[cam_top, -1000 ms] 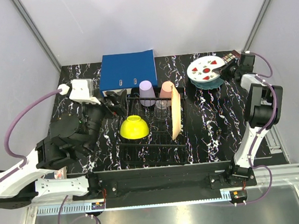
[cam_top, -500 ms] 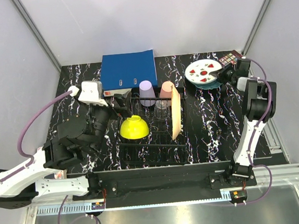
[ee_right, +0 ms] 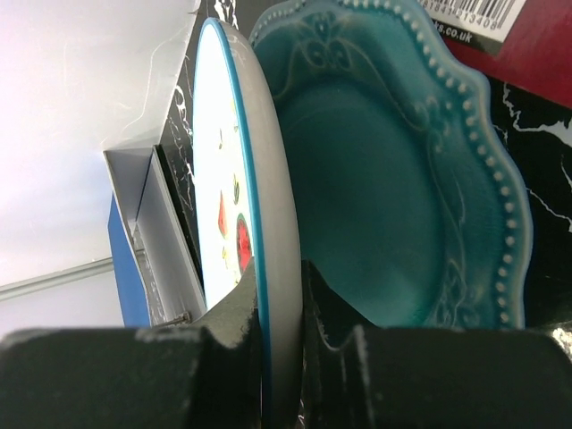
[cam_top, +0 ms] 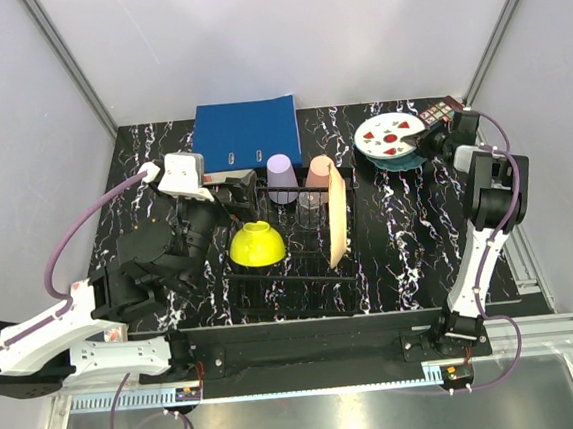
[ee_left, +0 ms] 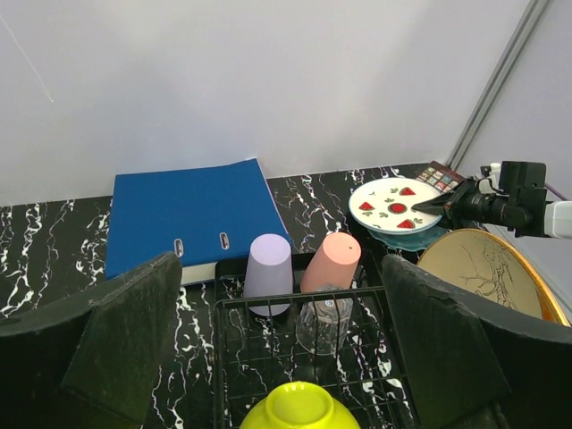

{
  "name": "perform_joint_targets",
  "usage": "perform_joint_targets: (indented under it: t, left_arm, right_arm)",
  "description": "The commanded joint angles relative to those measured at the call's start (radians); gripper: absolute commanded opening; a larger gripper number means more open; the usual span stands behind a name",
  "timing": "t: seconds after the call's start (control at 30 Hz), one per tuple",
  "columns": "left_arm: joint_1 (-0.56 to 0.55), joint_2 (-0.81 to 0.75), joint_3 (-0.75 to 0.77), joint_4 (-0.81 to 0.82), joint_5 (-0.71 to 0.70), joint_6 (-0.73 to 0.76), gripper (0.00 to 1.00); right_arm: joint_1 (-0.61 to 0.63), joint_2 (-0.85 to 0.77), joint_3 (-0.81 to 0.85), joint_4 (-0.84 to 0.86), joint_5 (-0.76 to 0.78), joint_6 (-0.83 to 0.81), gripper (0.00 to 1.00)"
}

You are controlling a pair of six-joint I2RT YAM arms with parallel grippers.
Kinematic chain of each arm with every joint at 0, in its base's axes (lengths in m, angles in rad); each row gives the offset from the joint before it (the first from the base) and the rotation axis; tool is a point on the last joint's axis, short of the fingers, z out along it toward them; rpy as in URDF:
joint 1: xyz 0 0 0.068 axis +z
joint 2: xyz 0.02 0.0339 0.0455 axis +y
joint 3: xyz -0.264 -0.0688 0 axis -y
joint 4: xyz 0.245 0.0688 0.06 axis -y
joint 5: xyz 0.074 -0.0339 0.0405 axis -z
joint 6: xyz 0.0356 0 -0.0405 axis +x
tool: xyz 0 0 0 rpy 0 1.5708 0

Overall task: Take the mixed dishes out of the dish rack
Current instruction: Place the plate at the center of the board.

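The black wire dish rack (cam_top: 294,272) holds a yellow bowl (cam_top: 257,243), a lilac cup (cam_top: 281,178), a salmon-pink cup (cam_top: 320,173), a clear glass (cam_top: 310,210) and an upright peach plate (cam_top: 338,216). My left gripper (cam_top: 236,188) is open and empty over the rack's back left corner. Its wrist view shows the lilac cup (ee_left: 268,273), salmon cup (ee_left: 332,261), glass (ee_left: 323,323) and bowl (ee_left: 295,409) between its fingers (ee_left: 134,340). My right gripper (cam_top: 424,140) is shut on the watermelon-print plate (cam_top: 387,134), just above the teal plate (cam_top: 405,160). The right wrist view shows the plate's rim (ee_right: 273,223) pinched beside the teal plate (ee_right: 393,197).
A blue binder (cam_top: 244,135) lies flat behind the rack, touching its back edge. A small printed box (cam_top: 436,112) sits in the far right corner. Grey walls close in the black marbled table (cam_top: 400,245) at left, back and right.
My left arm has moved slightly right, keeping its open gripper near the rack's back left corner. My right gripper has lowered the watermelon plate slightly towards the teal plate.
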Motion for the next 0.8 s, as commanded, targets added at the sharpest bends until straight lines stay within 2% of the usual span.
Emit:
perform_joint_targets:
  t: [0.0,0.07,0.2,0.23,0.3,0.33,0.43,0.67,0.77]
  left_arm:
    - [-0.002,-0.006,-0.006,0.051,0.004,0.024,0.99]
    - [-0.003,-0.004,-0.009,0.051,0.007,0.024,0.99]
    - [-0.002,-0.004,-0.008,0.042,0.009,0.027,0.99]
    - [-0.001,-0.003,-0.006,0.039,0.007,0.027,0.99]
    - [-0.002,-0.004,-0.008,0.037,0.004,0.028,0.99]
    - [-0.001,-0.004,-0.009,0.039,0.004,0.028,0.99]
    - [-0.002,-0.004,-0.011,0.037,0.004,0.028,0.99]
    - [-0.002,-0.001,-0.009,0.028,0.007,0.027,0.99]
    - [-0.001,-0.001,-0.006,0.02,0.007,0.027,0.99]
  right_arm:
    - [-0.007,-0.011,0.061,-0.023,0.03,-0.027,0.0]
    - [-0.007,-0.008,0.073,-0.036,0.03,-0.025,0.0]
    - [-0.009,-0.003,0.088,-0.1,0.052,-0.033,0.14]
    - [-0.01,-0.002,0.088,-0.105,0.053,-0.031,0.23]
    - [-0.01,-0.003,0.088,-0.121,0.058,-0.025,0.33]
    - [-0.01,-0.005,0.087,-0.128,0.061,-0.024,0.42]
    - [-0.01,-0.009,0.095,-0.164,0.075,-0.03,0.55]
    - [-0.015,-0.021,0.137,-0.308,0.112,-0.047,0.76]
    - [-0.015,-0.032,0.17,-0.376,0.138,-0.071,0.8]
